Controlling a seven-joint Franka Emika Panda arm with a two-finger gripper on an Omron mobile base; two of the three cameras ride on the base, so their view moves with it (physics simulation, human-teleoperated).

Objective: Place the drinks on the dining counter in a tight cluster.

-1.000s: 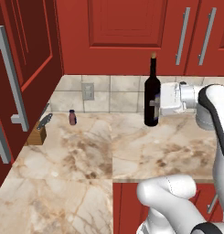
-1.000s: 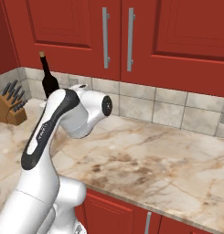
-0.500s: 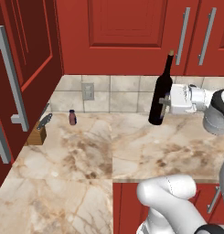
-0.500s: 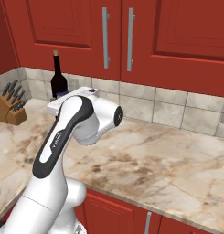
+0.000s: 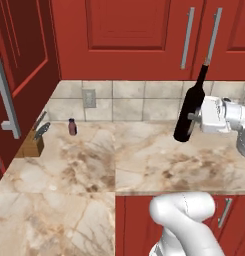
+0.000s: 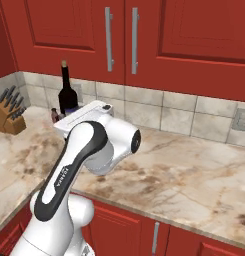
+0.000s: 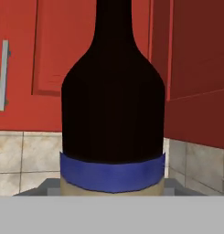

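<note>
The tall dark wine bottle (image 5: 191, 107) hangs above the marble wall counter (image 5: 144, 160), its neck leaning to the right. My gripper (image 5: 195, 118) is shut on its lower body from the right side. In the right base view the bottle (image 6: 67, 94) rises behind my white hand (image 6: 86, 114). The hand view has the bottle (image 7: 112, 105) close up, with its blue band and beige label low between the jaws. A small maroon container with a dark top (image 5: 72, 127) stands by the back wall. The dining counter is out of view.
A wooden knife block (image 5: 34, 142) sits at the counter's left end, and shows as the knife block (image 6: 9, 117) in the right base view. Red cabinets with grey handles hang above the tiled backsplash. A wall outlet (image 5: 88, 98) is left of the bottle.
The bottle has travelled to the right along the wall in my grip and now tilts, its neck leaning right. The base has shifted slightly, and the counter items have stayed put.
</note>
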